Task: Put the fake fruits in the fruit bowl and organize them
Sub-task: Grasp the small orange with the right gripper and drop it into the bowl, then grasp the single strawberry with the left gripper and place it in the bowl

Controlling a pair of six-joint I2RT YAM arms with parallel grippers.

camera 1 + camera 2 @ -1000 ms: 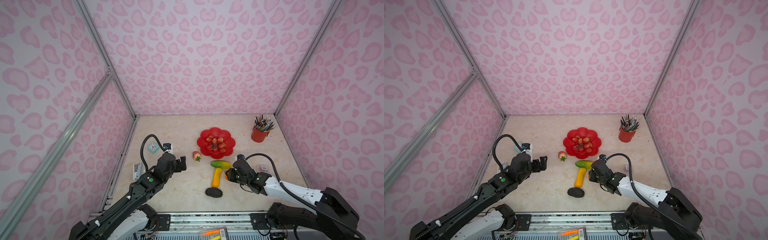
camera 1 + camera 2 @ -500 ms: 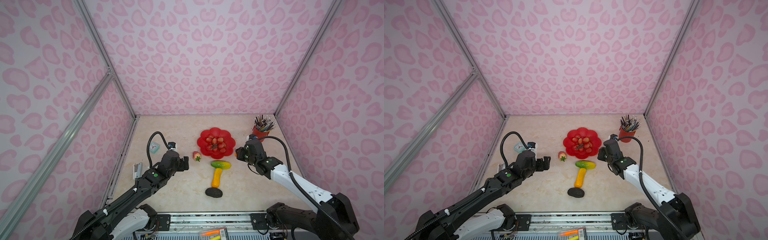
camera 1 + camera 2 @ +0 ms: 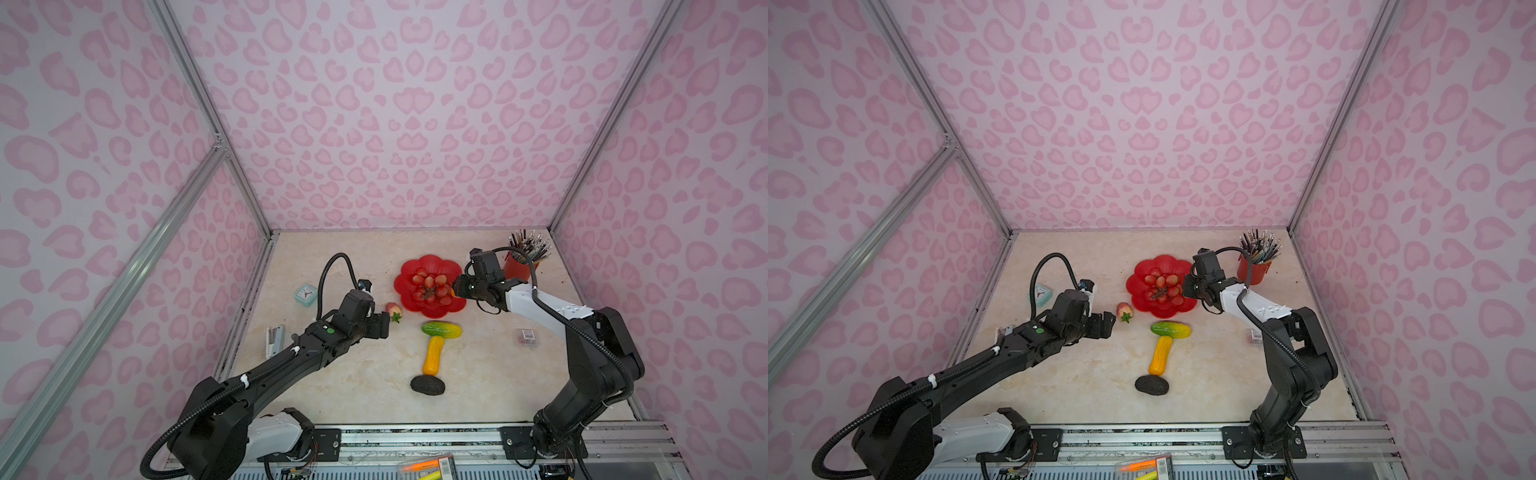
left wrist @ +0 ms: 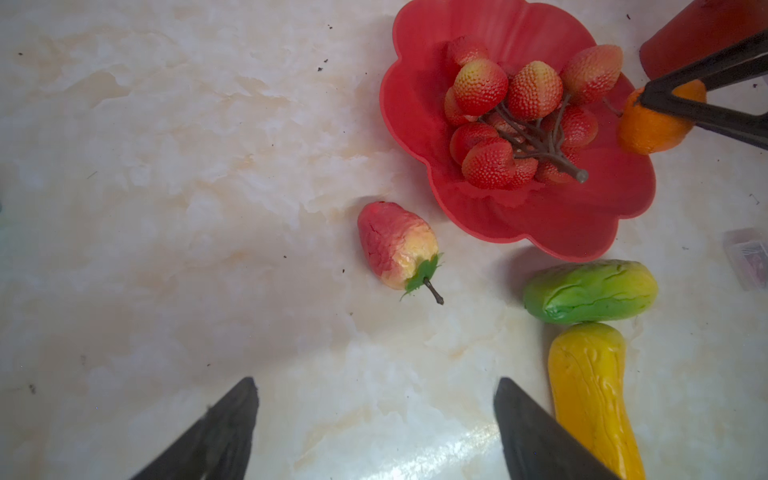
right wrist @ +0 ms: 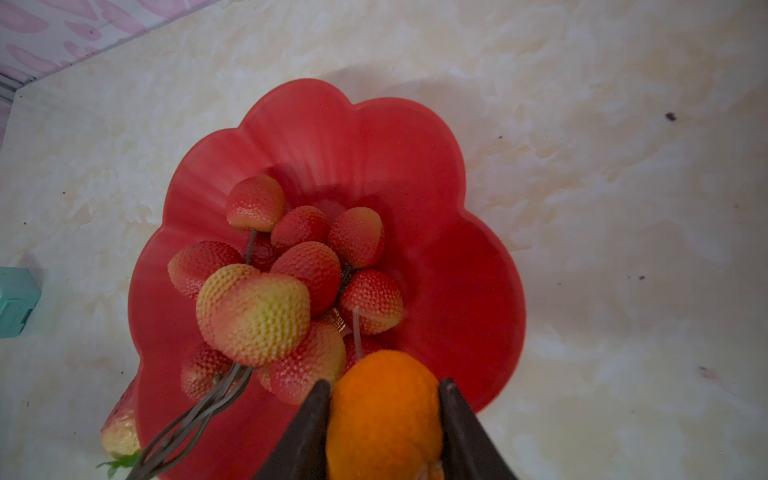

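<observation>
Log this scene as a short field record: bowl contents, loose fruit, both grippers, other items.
bowl: red, petal rim, holds the berry bunch
right gripper: shut on the orange, over the bowl's edge
left gripper: open, empty, near the strawberry
loose on table: strawberry, green fruit, yellow fruit, dark lump
contact: green fruit and yellow fruit touch
other items: clock, pencil cup
</observation>
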